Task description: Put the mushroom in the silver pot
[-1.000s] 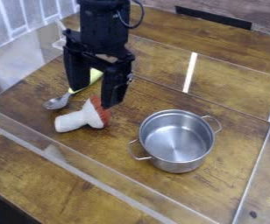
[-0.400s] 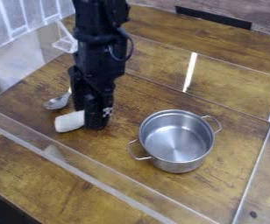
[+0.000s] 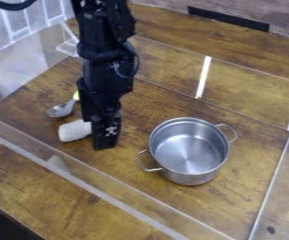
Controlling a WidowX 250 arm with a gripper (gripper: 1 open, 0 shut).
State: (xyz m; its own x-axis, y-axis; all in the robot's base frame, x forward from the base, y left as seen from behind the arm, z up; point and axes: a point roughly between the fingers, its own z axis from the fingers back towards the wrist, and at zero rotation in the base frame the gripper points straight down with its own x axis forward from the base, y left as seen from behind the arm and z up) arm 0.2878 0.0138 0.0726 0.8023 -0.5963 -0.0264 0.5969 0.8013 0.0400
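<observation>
Mushroom (image 3: pixel 73 132) lies on its side, stem pointing left, cap hidden by gripper (image 3: pixel 103 141).

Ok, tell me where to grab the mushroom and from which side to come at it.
Take the mushroom across its thick cream stem, coming straight down from above. It lies on its side on the wooden table, stem pointing left, cap end hidden behind the gripper, which hangs open right over it. The stem probably holds better than the rounded cap.
</observation>
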